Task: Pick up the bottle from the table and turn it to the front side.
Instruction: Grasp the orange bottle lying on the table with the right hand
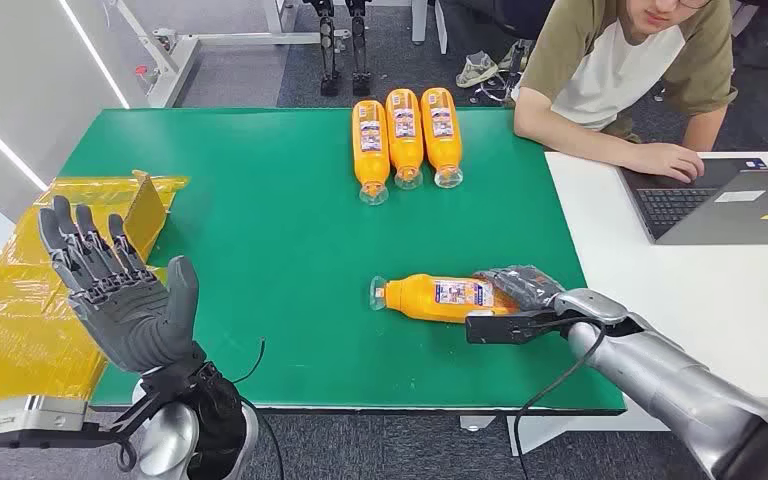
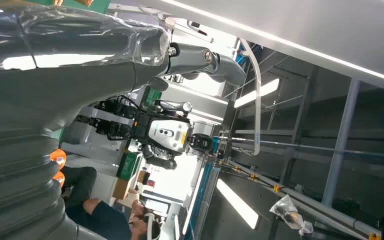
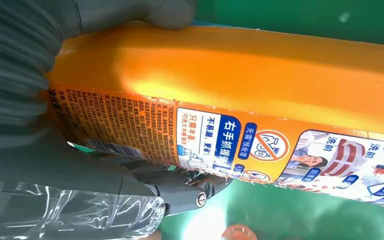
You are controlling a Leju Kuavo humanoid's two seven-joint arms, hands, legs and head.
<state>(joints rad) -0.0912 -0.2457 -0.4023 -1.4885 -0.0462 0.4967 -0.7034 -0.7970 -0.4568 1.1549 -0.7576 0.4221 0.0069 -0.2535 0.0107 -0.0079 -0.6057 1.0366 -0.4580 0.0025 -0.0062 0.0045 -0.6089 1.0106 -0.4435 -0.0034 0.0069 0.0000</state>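
Bottle (image 1: 438, 297) is lying flat on the green bench (image 1: 260, 250), close to the near edge on the robot's right side. Right hand (image 1: 520, 290) is wrapped around the base end, fingers (image 1: 510, 276) over the top and thumb underneath from the look of the wrist view, so it's gripping it but the bottle seems to be resting on the bench, not lifted. Grabbing the fat end makes sense to me, leaves the label free to roll round. Long axis runs left-right across the bench, cap (image 1: 378, 292) pointing to the robot's left. Left hand (image 1: 125, 295) is held up, fingers spread, holding nothing. Three more orange bottles (image 1: 405, 140) lie lined up at the far edge, caps facing the robot.
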